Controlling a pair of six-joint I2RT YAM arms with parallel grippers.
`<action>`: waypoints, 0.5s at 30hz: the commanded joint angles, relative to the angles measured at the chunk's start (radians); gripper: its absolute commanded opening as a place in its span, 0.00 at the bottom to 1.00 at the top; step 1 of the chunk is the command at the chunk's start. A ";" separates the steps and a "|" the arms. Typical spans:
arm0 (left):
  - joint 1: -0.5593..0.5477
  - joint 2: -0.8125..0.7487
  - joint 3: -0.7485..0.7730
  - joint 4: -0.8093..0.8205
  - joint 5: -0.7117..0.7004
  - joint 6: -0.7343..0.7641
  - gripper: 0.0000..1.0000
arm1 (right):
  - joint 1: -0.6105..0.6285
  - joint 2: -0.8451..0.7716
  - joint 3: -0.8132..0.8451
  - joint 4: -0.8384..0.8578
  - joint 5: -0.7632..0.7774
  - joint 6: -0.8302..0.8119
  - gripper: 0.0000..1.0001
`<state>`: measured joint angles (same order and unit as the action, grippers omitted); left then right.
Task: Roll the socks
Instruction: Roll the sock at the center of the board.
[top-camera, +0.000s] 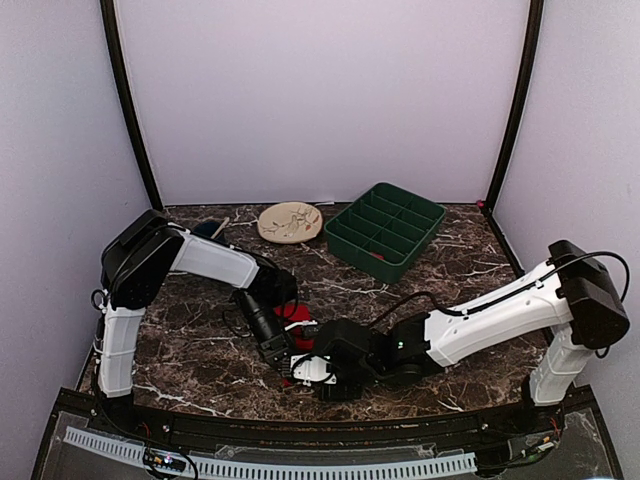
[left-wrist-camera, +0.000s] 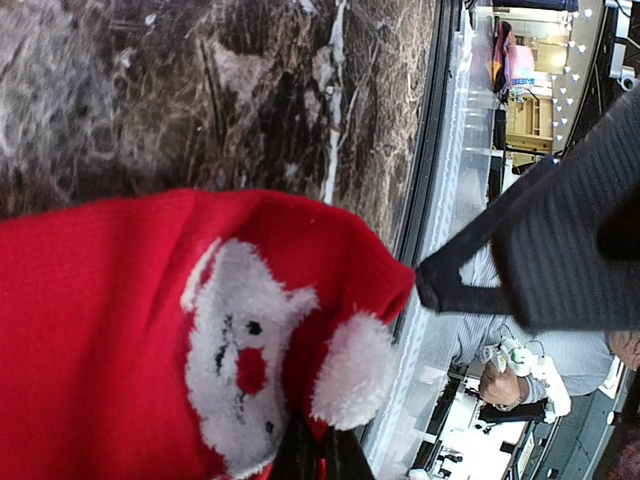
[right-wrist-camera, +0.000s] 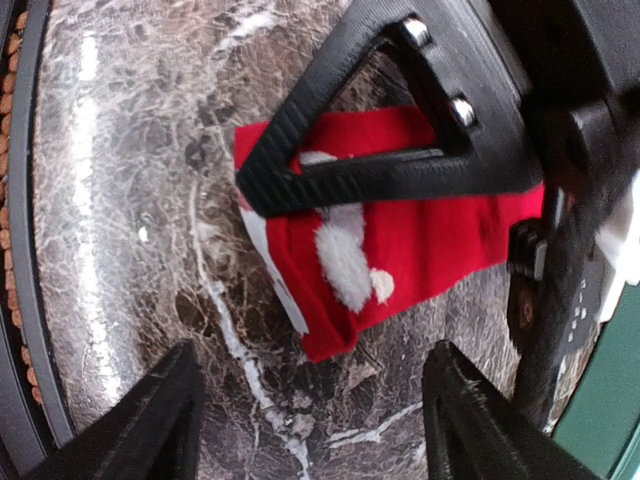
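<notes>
A bright red sock (left-wrist-camera: 110, 330) with a white fuzzy face pattern and a white pompom lies flat on the marble table (left-wrist-camera: 200, 90). In the top view the sock (top-camera: 297, 318) shows between the two arms near the front middle. My left gripper (left-wrist-camera: 320, 455) is shut, pinching the sock's patterned end. In the right wrist view, one left finger crosses over the sock (right-wrist-camera: 420, 250). My right gripper (right-wrist-camera: 315, 420) hovers open just short of the sock's corner, with only bare marble between its fingers (right-wrist-camera: 165, 420). A small red thing (top-camera: 377, 254) lies in the green tray.
A green compartment tray (top-camera: 388, 228) stands at the back right and a beige plate (top-camera: 290, 222) at the back middle. A dark object (top-camera: 210, 228) lies behind the left arm. The table's front edge rail (left-wrist-camera: 425, 180) runs close to the sock.
</notes>
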<state>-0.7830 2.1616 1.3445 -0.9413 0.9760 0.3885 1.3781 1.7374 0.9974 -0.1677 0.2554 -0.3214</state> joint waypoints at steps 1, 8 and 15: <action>-0.001 0.004 0.022 -0.033 0.035 0.025 0.00 | 0.013 0.028 0.058 -0.015 -0.030 -0.044 0.66; 0.002 0.015 0.026 -0.039 0.058 0.036 0.00 | 0.019 0.053 0.096 -0.057 -0.063 -0.059 0.48; 0.002 0.018 0.025 -0.040 0.064 0.038 0.00 | 0.024 0.070 0.115 -0.083 -0.083 -0.052 0.44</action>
<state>-0.7830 2.1792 1.3544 -0.9524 1.0142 0.4023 1.3884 1.7844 1.0744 -0.2314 0.1970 -0.3729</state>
